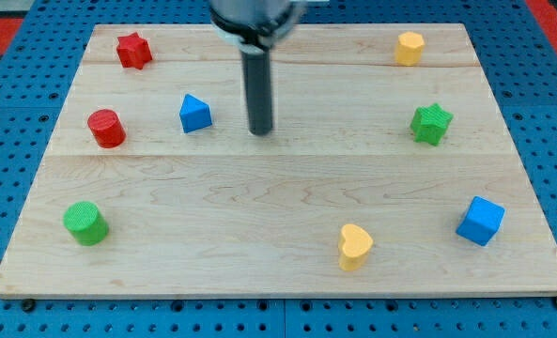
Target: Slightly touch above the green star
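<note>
Approach is beginning: my tip (260,130), a bare rod gripping nothing, is well left of the green star-shaped block (431,123); next, I judge, travelling right to just above it

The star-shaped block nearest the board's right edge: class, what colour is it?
Green. The green star shows best in the camera view, well right of my tip.

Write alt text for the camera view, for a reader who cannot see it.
My tip moves over a wooden board just right of a blue block, far left of the green star. Other scattered blocks: red star, red cylinder, green cylinder, yellow heart, blue cube, yellow block.
</note>
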